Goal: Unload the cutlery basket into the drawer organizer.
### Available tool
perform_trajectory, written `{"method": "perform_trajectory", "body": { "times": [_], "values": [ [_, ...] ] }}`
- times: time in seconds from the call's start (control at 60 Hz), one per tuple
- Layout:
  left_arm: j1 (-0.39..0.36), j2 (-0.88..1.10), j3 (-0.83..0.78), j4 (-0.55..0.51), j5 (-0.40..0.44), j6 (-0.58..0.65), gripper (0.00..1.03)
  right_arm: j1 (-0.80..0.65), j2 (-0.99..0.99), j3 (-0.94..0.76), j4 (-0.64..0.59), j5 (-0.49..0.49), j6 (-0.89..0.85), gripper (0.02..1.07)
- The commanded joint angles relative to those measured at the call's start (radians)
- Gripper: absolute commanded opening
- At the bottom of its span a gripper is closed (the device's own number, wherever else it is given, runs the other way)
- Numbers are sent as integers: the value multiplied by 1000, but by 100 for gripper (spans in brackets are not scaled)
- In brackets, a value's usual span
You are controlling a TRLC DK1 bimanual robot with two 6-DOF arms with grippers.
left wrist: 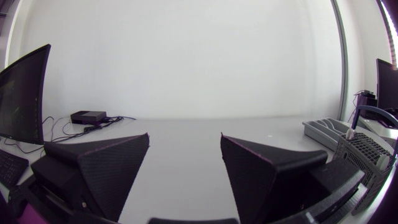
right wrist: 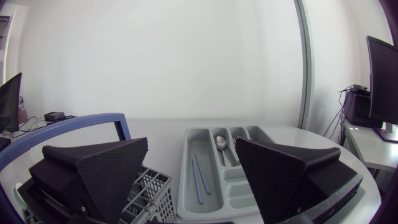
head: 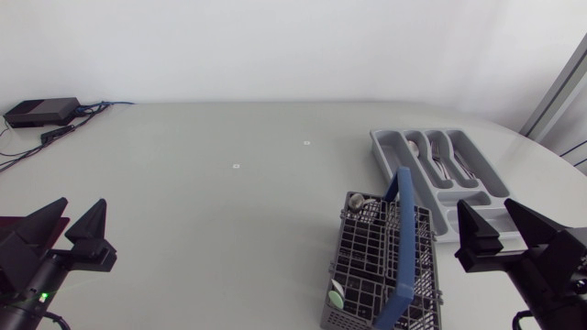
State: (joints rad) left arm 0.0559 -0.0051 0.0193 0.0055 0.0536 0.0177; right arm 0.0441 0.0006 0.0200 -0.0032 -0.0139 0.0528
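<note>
Grey table: left gripper and right gripper sit wide, empty, basket beside organizer, seemingly for short transfers.

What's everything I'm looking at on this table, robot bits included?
Pale grey table: one.
Grey plastic drawer organizer: one, table's far right.
Silver metal cutlery: several pieces, in organizer's compartments.
Thin blue sticks: two, in organizer's long compartment.
Dark wire cutlery basket with blue handle: one, in front of organizer.
Pale unclear items: two, in basket.
Small black box: one, far left corner.
Left gripper: black, open, near left.
Right gripper: black, open, beside basket.
</note>
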Motion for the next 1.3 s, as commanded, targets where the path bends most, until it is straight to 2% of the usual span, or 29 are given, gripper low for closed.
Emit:
{"method": "perform_trajectory", "body": {
  "times": [0.0,0.533,0.683,0.833,0.983,1.133,1.283],
  "values": [
    [2,-6,-21,2,-1,-30,99,8,-5,-20,-3,5,25,103],
    [-1,-10,-12,7,-1,-42,99,27,-8,-17,6,5,30,103],
    [9,4,59,-61,-1,-28,99,31,-4,21,-37,-12,25,103],
    [2,122,146,-75,0,-18,99,31,58,103,-86,-20,24,102],
    [-34,287,265,-125,8,-18,98,31,170,195,-104,-26,25,102],
    [-88,528,439,-279,15,-2,92,27,343,376,-201,-12,32,102],
    [-105,761,640,-490,18,134,91,-23,565,584,-405,-14,30,102]
  ]
}}
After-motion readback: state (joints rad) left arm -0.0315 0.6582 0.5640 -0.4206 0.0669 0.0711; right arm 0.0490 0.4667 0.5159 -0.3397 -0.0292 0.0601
